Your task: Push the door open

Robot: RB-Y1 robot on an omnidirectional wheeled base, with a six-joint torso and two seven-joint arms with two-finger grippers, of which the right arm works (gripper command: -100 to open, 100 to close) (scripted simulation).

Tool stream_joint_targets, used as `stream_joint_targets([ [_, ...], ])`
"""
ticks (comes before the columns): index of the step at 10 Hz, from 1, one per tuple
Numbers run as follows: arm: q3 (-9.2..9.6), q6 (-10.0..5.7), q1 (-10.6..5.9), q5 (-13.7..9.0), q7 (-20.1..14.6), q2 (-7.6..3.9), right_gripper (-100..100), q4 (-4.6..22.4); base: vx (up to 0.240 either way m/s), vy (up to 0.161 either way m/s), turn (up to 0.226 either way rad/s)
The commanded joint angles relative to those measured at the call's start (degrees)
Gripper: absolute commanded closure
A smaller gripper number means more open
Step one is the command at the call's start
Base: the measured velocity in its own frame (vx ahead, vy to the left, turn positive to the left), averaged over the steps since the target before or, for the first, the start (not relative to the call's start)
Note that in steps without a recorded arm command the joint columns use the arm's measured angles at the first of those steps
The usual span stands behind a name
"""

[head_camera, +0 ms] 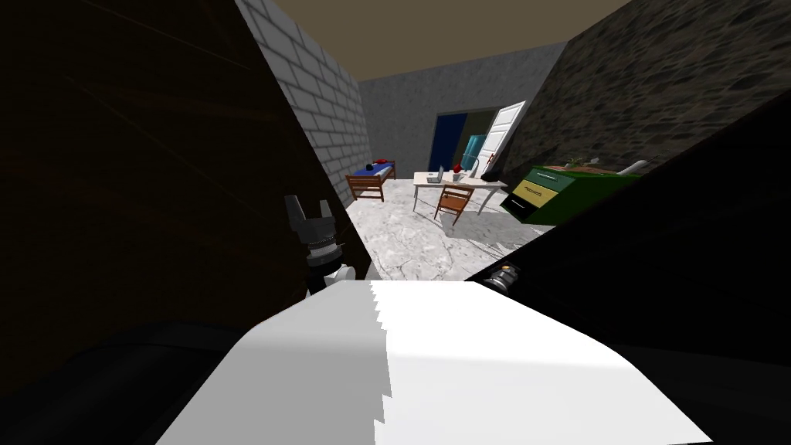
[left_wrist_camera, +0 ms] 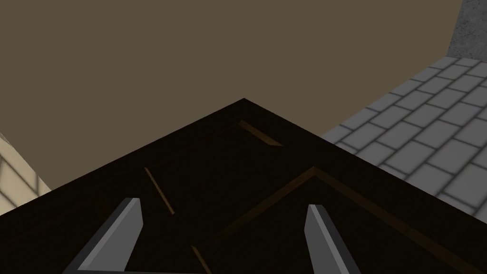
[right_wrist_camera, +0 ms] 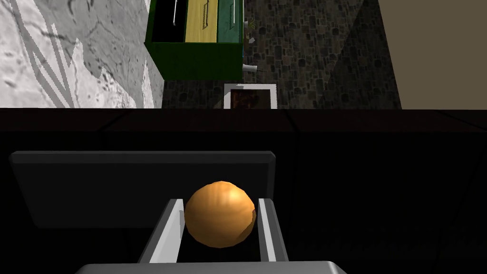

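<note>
My right pincer (right_wrist_camera: 221, 203) is clamped on the round orange knob (right_wrist_camera: 219, 222) of the dark door (right_wrist_camera: 380, 190) at my right; my left pincer (left_wrist_camera: 224, 206) stands spread wide before a dark panelled surface (left_wrist_camera: 228, 157).

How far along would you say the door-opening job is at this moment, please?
Done: a gap already shows the grey marbled floor of the room beyond. In hand: the right gripper is shut on the round orange-brown knob of the dark door, while the open left gripper points at a dark brown panelled door leaf. Left: pushing wider, I judge, since the gap looks narrow.
</note>
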Motion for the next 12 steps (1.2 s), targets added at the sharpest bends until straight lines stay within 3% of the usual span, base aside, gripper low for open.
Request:
stream_joint_targets([
  [1,-0.79,0.87,0.46,-0.4,0.8,0.24,100,-1.9,0.139,-0.109,-0.028],
  [2,-0.79,0.87,0.46,-0.4,0.8,0.24,100,-1.9,0.036,-0.064,0.008],
  [3,-2.48,0.72,0.66,-1.4,1.6,0.0,100,-1.8,0.13,-0.104,-0.014],
  [5,-2.48,0.72,0.66,-1.4,1.6,0.0,100,-1.8,0.106,-0.067,-0.014],
  [9,-5.17,0.48,0.97,-3.0,2.7,-0.38,100,-1.5,0.153,-0.071,-0.036],
  [10,-4.7,0.72,1.14,-2.8,2.5,0.14,100,-1.8,0.069,-0.052,-0.019],
  [12,-6.56,0.57,1.39,-3.9,3.4,-0.09,100,-1.9,0.153,-0.115,-0.027],
])
